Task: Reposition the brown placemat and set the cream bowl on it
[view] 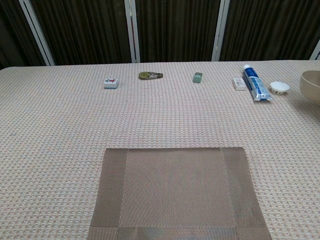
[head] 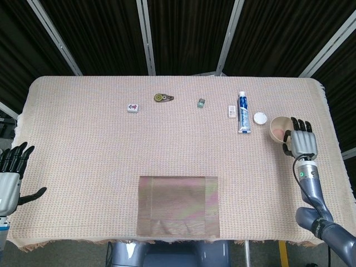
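The brown placemat [head: 178,206] lies flat at the table's near edge, centred; in the chest view the placemat [view: 175,192] fills the lower middle. My right hand [head: 301,143] is open at the cream bowl [head: 278,128] at the right side of the table, fingers straight beside its rim. In the chest view only the left part of the cream bowl [view: 311,86] shows at the right edge, low over the cloth; whether it touches the cloth I cannot tell. My left hand [head: 10,181] hangs at the table's left edge, fingers spread and holding nothing.
Along the far side lie a mahjong tile [head: 133,107], a tape dispenser [head: 163,98], a green eraser [head: 201,102], a white eraser [head: 232,111], a toothpaste tube [head: 243,112] and a white lid [head: 260,118]. The lid and tube sit just left of the bowl.
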Action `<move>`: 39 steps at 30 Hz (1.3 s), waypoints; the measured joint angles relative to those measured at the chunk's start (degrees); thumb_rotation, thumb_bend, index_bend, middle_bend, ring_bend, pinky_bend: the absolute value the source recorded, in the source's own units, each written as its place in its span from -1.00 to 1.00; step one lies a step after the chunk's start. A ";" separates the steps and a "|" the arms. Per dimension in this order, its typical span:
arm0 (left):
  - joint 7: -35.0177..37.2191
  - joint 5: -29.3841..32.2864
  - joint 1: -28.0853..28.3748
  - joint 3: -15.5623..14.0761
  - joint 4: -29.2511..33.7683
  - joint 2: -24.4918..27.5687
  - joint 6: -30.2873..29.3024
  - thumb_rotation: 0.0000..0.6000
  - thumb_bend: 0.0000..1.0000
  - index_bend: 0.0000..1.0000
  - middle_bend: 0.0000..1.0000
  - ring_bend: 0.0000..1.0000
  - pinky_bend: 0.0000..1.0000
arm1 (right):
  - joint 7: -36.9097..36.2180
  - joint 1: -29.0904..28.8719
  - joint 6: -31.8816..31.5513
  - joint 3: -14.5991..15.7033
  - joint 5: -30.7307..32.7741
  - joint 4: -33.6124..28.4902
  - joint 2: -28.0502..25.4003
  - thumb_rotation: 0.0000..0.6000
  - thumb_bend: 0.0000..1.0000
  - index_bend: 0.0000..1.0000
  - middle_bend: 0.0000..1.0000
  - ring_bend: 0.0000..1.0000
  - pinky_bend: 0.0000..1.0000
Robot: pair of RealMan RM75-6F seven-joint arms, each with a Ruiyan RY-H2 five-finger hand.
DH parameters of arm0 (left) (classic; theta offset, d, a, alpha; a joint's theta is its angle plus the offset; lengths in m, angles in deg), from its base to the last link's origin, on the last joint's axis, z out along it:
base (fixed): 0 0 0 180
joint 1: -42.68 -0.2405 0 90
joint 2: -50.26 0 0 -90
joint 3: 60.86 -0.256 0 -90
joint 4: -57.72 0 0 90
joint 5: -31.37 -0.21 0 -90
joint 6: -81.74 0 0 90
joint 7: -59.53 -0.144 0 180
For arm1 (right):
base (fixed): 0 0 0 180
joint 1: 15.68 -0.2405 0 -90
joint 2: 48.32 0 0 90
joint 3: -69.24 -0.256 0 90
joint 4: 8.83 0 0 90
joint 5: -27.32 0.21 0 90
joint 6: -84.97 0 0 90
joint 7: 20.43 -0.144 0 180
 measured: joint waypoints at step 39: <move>10.19 -30.12 15.14 -11.18 -14.99 -14.92 17.50 1.00 0.06 -0.20 -1.00 -1.00 -1.00 | -2.18 22.60 -38.26 9.76 -20.83 -42.45 -22.30 1.00 -1.00 -1.00 -1.00 -1.00 -1.00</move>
